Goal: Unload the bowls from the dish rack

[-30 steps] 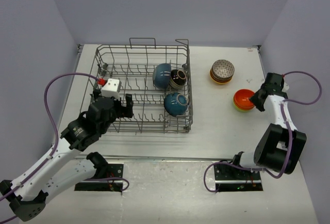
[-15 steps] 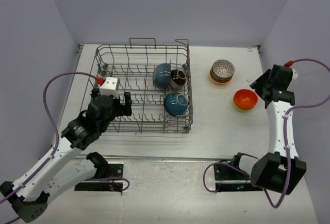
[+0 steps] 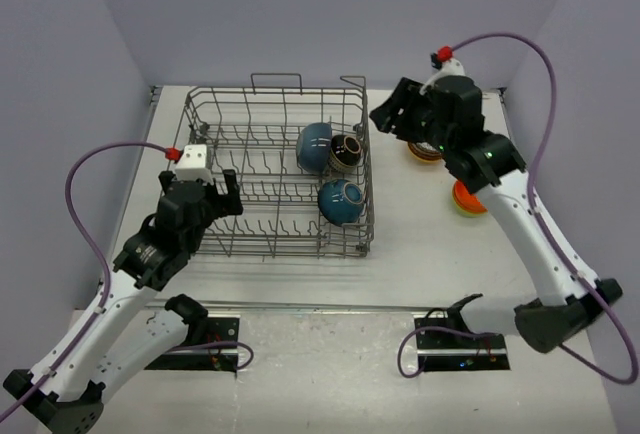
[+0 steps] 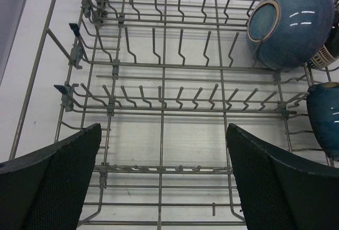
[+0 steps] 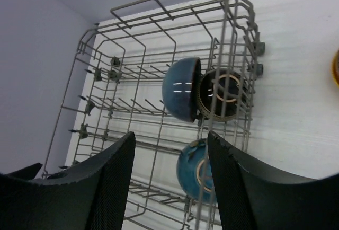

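The grey wire dish rack [image 3: 250, 144] holds three bowls at its right end: a dark blue bowl [image 3: 313, 146] on edge, a black patterned bowl [image 3: 346, 152] against it, and a blue bowl [image 3: 340, 201] nearer me. My left gripper [image 3: 202, 192] hovers open over the rack's left near part [image 4: 164, 65], fingers wide [image 4: 163, 129], nothing between them. My right gripper [image 3: 392, 122] hangs open above the rack's far right corner, empty [image 5: 170, 134], looking down on the dark blue bowl [image 5: 180, 89], black bowl [image 5: 222, 95] and blue bowl [image 5: 193, 174].
Right of the rack stand two bowl stacks on the table: one topped by a grey patterned bowl [image 3: 425, 151] and an orange-red one [image 3: 468, 199], both partly hidden by my right arm. The rack's wire handle [image 3: 276, 76] rises at its far side.
My right arm has swung from the orange-red stack up and left to the rack's far right corner, its jaws widening. The left gripper has shifted slightly left over the rack.
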You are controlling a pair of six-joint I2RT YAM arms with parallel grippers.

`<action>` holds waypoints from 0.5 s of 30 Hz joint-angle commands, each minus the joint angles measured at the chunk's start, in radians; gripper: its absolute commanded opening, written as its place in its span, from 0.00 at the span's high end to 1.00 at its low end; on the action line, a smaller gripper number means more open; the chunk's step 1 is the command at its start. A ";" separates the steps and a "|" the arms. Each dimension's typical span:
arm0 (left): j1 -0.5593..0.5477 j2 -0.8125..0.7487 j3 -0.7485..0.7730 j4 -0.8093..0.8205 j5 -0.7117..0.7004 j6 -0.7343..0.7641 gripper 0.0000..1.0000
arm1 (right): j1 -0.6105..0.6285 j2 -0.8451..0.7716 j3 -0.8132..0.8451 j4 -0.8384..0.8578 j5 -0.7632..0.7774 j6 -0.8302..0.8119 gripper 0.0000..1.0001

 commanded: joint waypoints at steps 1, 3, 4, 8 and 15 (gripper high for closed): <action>0.012 -0.018 -0.023 0.046 -0.029 -0.013 0.00 | 0.095 0.199 0.161 0.012 -0.004 -0.014 0.42; 0.014 -0.019 -0.025 0.046 -0.031 -0.013 0.00 | 0.122 0.290 0.245 -0.016 0.008 -0.032 0.41; 0.014 -0.018 -0.025 0.046 -0.032 -0.013 0.00 | 0.132 0.335 0.331 -0.031 0.011 -0.040 0.41; 0.015 -0.013 -0.028 0.046 -0.035 -0.015 0.00 | 0.159 0.545 0.557 -0.169 0.052 -0.072 0.41; 0.017 -0.016 -0.031 0.052 -0.025 -0.011 0.00 | 0.166 0.806 0.771 -0.334 0.183 -0.064 0.36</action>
